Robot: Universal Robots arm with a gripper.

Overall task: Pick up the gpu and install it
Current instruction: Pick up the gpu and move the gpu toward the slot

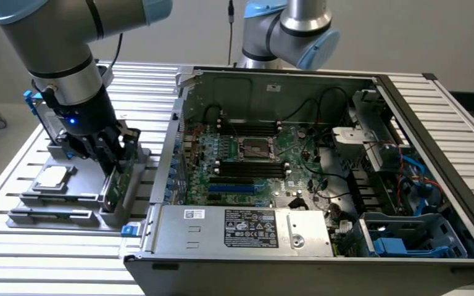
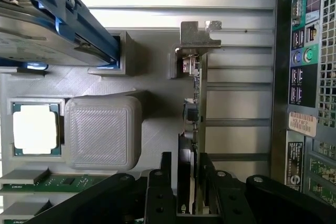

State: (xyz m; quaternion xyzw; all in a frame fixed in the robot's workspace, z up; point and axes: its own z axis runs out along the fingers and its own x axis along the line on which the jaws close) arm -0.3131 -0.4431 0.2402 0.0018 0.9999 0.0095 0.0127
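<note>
At nine o'clock from the open computer case [image 1: 434, 117], the gpu [image 1: 115, 182] [image 2: 192, 103] is standing on edge in a grey holder [image 1: 64, 203] on the tabletop [image 1: 56, 259]; the pincer [image 1: 109, 154] [image 2: 185, 158] is hovering released over it, its fingers [image 2: 158, 187] straddling the card's upper edge

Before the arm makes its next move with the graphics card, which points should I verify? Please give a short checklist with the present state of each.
1. The gripper centred on the graphics card: ok.
2. Card standing upright in the grey holder: ok.
3. Card firmly gripped: cannot tell.
4. The processor chip apart from the gripper: ok.
5. The computer case open, motherboard exposed: ok.
6. The blue slots on the motherboard free: ok.
</note>
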